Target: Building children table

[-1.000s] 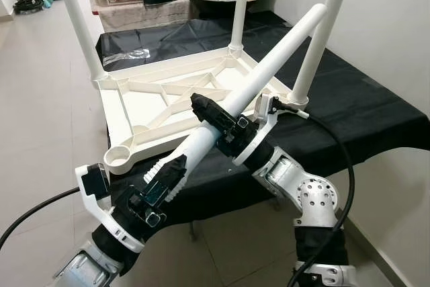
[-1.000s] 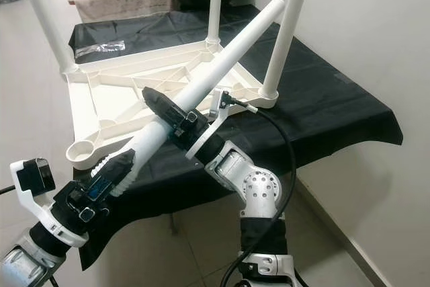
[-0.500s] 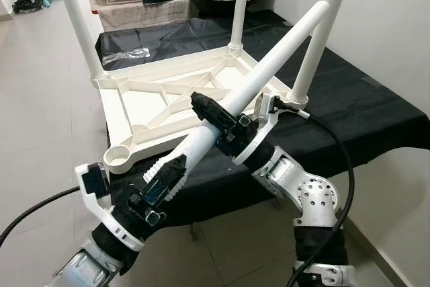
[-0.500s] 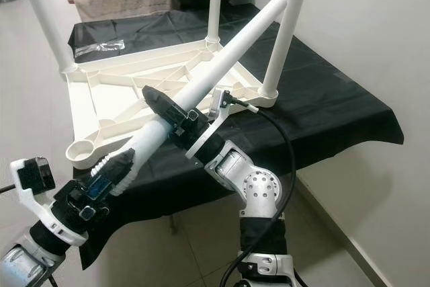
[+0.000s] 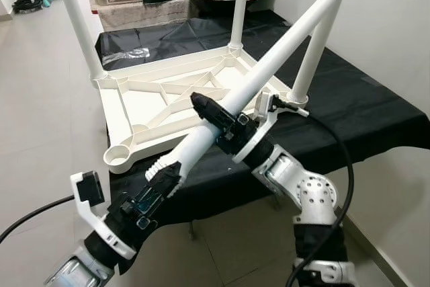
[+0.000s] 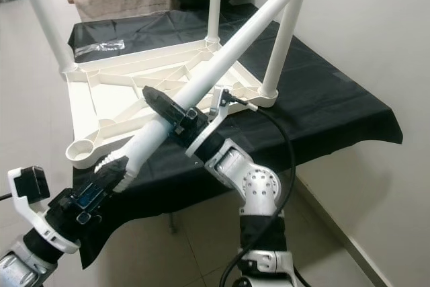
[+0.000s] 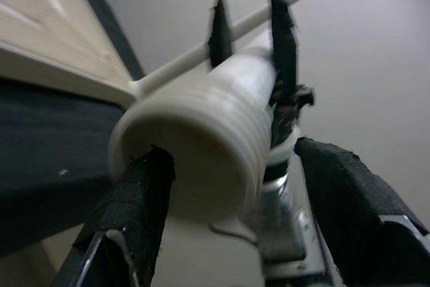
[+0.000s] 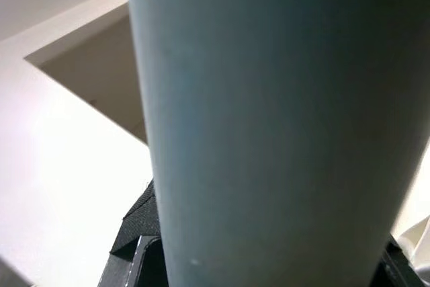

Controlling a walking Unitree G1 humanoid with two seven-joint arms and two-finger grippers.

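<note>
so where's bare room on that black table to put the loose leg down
The free room is the black cloth right of the upturned tabletop, out to the wall-side edge, and a strip behind it by the plastic bag. The front is crowded: the right gripper holds the loose leg there, and the left gripper is open at its end.

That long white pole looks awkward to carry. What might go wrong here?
Three risks, judging from how things stand:

1. The left end effector sits at the very tip of the leg, on its threaded end. It could slip off.

2. The leg's far end is near an upright leg already fitted. A swing might knock it.

3. The tabletop lies loose on the black cloth; pushing into the empty socket could shove it.
</note>
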